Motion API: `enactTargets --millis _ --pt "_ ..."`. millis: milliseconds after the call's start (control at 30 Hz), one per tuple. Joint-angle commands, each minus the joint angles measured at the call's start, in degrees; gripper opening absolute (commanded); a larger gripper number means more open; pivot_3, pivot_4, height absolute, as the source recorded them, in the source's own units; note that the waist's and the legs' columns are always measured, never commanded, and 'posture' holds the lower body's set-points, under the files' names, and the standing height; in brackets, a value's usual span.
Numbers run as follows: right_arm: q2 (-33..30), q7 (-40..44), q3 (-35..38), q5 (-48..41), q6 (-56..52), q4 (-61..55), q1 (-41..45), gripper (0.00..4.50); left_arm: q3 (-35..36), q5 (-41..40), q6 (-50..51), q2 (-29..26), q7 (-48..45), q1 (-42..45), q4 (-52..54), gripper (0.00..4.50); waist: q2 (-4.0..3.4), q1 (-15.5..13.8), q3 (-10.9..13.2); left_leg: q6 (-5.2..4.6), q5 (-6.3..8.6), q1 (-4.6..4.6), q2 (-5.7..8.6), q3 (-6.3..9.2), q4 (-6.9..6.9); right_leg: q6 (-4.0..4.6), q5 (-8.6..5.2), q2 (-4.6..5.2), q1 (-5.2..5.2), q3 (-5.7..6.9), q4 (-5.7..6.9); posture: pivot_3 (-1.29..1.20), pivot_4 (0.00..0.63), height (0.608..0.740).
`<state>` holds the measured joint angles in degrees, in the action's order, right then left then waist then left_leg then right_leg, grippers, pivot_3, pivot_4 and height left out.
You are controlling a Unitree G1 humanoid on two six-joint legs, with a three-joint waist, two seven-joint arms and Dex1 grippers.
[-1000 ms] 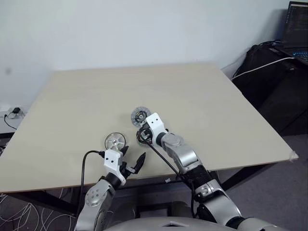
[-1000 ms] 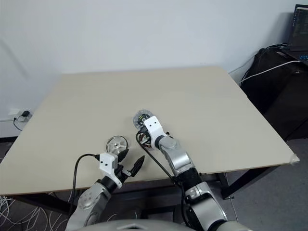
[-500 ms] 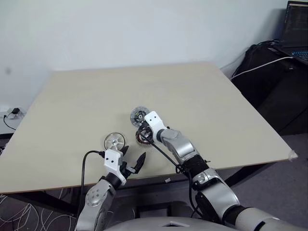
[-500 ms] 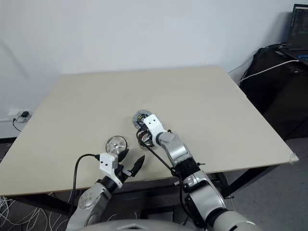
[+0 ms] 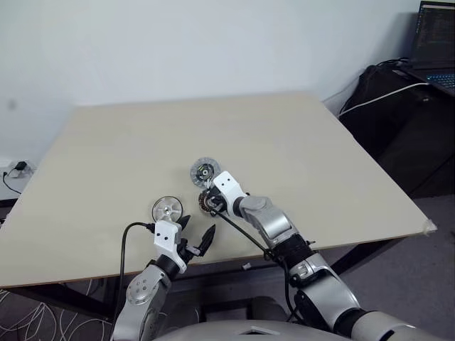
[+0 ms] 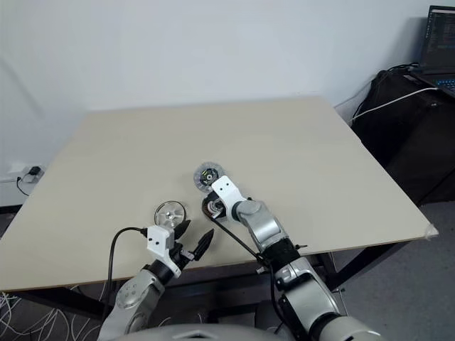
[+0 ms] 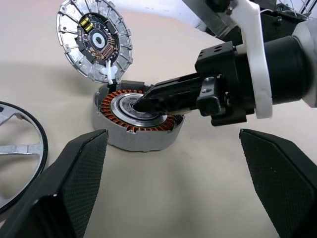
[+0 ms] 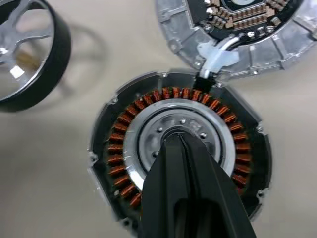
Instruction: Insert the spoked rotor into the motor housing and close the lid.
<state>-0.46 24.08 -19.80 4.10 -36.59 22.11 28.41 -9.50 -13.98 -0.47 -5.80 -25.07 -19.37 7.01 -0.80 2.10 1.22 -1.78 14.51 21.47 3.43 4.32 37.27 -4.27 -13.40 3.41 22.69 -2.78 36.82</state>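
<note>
**Closed right gripper tip in the hollow of the open motor housing**

On the pale beige wooden table (image 5: 298, 149): round dark motor housing (image 7: 136, 124) with a ring of copper-coloured windings around a silver hollow middle, sitting open near the front edge. Just behind it and touching its rim, round grey metal lid (image 7: 94, 39), ridged rim and dark circuit-board centre facing up, joined to the housing by a short white wire. Shiny silver spoked rotor (image 5: 166, 209) with a black outer rim lying flat to the housing's left, near but apart.

Right gripper (image 8: 179, 144): black fingers pressed together into one point, angled down, tip set in the silver centre of the housing. Nothing pinched between them.

Left gripper (image 5: 196, 235): fingers spread wide, empty, held low near the table's front edge, just in front of the rotor, pointing towards the housing.
</note>
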Motion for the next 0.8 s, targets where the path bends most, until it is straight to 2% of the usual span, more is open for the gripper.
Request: enactTargets --millis 33,267,400,567,667,800 --pt "0.02 0.34 0.05 -0.16 -0.12 -1.87 0.22 0.02 0.38 -0.39 -0.94 0.03 -0.2 0.6 1.06 4.5 0.0 -0.01 0.0 0.0 0.0 0.0 0.0 0.0 0.0 0.0 0.0 0.0 0.0 0.0 0.0 0.0 0.0 0.74" --pt "1.91 -3.81 4.86 -2.2 6.62 -3.81 -0.96 0.02 0.39 -0.46 -0.79 -0.02 -0.11 0.6 1.12 4.5 0.01 -0.01 0.02 0.02 0.0 0.01 0.0 0.02 -0.01 0.0 0.0 0.02 0.02 0.0 0.0 0.0 0.0 0.74" --pt "3.4 -1.45 6.43 -6.24 12.73 -10.17 -5.01 0.02 0.5 -0.37 -1.02 0.11 0.22 0.34 1.31 4.5 0.02 -0.02 0.03 0.02 0.01 0.03 0.0 0.05 -0.04 -0.03 -0.01 0.02 0.02 0.03 -0.02 0.0 0.0 0.74" --pt "0.33 2.74 2.69 -6.7 16.45 -18.56 -12.79 0.02 2.51 -1.12 -0.61 2.07 3.91 -0.65 1.86 4.5 0.06 -0.17 0.05 0.02 0.01 0.04 0.01 0.1 -0.07 -0.08 -0.05 0.07 0.0 0.09 -0.06 0.0 0.0 0.74" --pt "-2.02 2.95 1.98 -6.74 15.74 -22.67 -17.45 0.02 7.2 -4.03 -0.6 5.41 8.54 -0.86 2.14 4.5 0.13 -0.61 0.09 0.04 0.03 0.06 0.01 0.12 -0.05 -0.06 -0.11 0.09 -0.01 0.11 -0.06 0.0 0.0 0.74" --pt "-4.75 2.18 2.74 -6.97 14.57 -26.06 -22.16 0.02 11.79 -4.75 -1.13 6.94 12.06 -0.28 2.21 4.5 0.24 -0.92 0.16 0.24 0.13 0.07 -0.02 0.13 -0.01 -0.07 -0.12 0.1 -0.01 0.15 -0.05 0.0 0.0 0.74"
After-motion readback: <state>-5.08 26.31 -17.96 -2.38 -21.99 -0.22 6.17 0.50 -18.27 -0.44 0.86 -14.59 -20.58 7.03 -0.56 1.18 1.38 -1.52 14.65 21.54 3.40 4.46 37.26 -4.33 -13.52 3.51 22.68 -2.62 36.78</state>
